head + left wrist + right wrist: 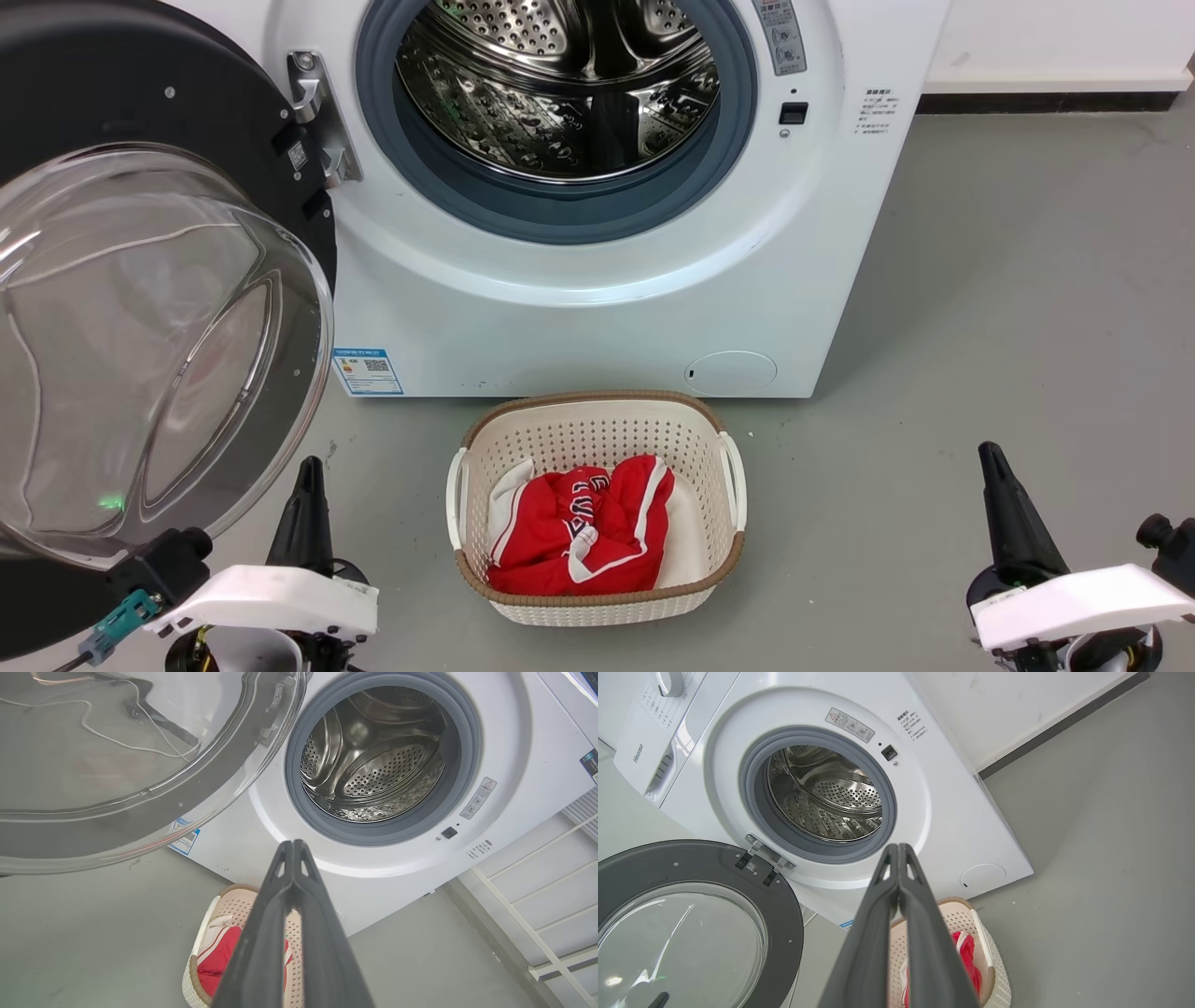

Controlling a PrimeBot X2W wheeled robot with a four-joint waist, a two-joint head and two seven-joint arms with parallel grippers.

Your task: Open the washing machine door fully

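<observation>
At the near edge of the head view the left hand (310, 464) and the right hand (990, 450) point up and away. Each has its two dark fingers pressed together on nothing, and both wrist views show the tips meeting.

Just above and to the outside of the left hand hangs the door (140, 103). It is swung wide on its hinge (317, 121), and its glass bowl (140, 355) bulges toward the robot. The fingertip sits close under the bowl's lower rim, but I cannot tell if they touch.

Between the two hands and a little beyond them, a basket (597, 403) stands on the floor (1008, 308) with a red garment (579, 537) in it. Past the basket is the washing machine (560, 317), its grey rubber ring (560, 213) and steel drum (560, 84) fully exposed.

The door looks to be at or near the end of its swing, so little or nothing seems left to do. The risks lie with the left hand:
- **Lifting:** raised straight up, it could knock the glass.
- **Pushing outward:** a further push might load the hinge against its stop.
- **Drawing back:** a careless brush on the way back could send the door swinging toward the opening.

The right hand is well apart from everything, and only a broad sweep inward would catch the basket.
</observation>
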